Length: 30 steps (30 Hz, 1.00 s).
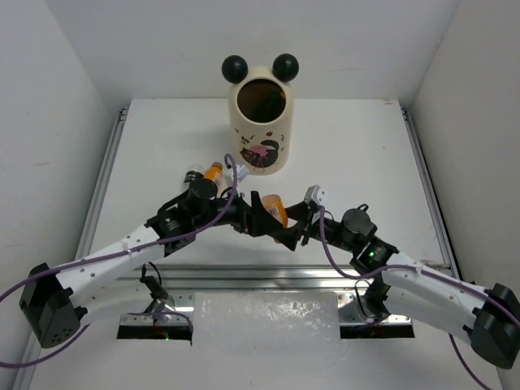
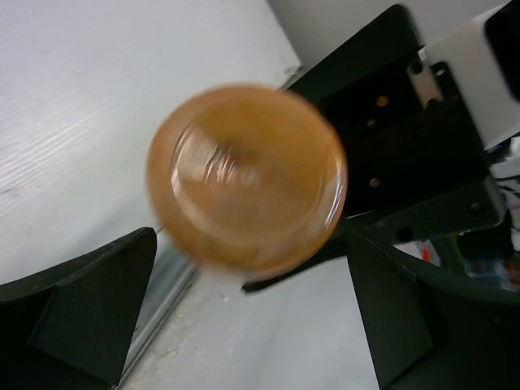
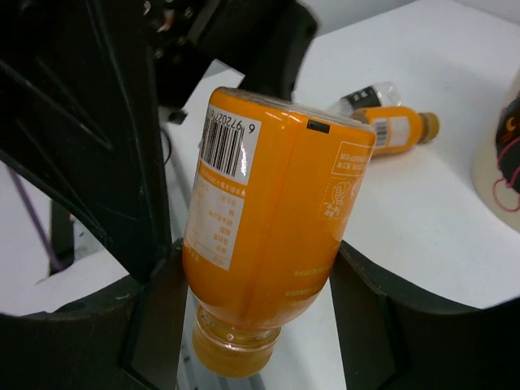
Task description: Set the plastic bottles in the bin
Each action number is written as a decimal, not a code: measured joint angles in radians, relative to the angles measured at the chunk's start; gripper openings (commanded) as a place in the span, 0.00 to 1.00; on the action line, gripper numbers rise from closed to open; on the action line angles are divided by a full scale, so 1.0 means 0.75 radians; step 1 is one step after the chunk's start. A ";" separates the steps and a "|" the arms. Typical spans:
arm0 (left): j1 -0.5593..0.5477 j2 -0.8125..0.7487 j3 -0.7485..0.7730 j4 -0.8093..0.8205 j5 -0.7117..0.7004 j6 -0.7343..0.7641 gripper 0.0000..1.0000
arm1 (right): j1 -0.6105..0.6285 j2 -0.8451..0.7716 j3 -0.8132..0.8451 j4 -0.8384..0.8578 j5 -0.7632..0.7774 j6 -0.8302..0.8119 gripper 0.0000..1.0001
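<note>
Right gripper, jaws part-closed — clamping orange bottle

I see a white table with the bin standing upright on it toward the far edge. Near the bin's foot, to its left, an orange bottle lies on its side. A clear bottle lies just beside it, farther from the bin.

Barcode numeral 6 on orange bottle
</note>
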 measured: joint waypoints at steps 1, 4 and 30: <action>-0.030 0.026 0.011 0.032 0.017 -0.011 0.90 | 0.002 -0.031 0.001 -0.027 -0.032 -0.008 0.31; -0.057 0.088 0.043 0.085 0.033 -0.023 0.34 | 0.006 -0.089 0.001 -0.095 -0.077 -0.016 0.34; 0.176 0.891 1.313 -0.133 -1.162 0.466 0.67 | 0.011 -0.517 0.005 -0.919 0.805 0.223 0.99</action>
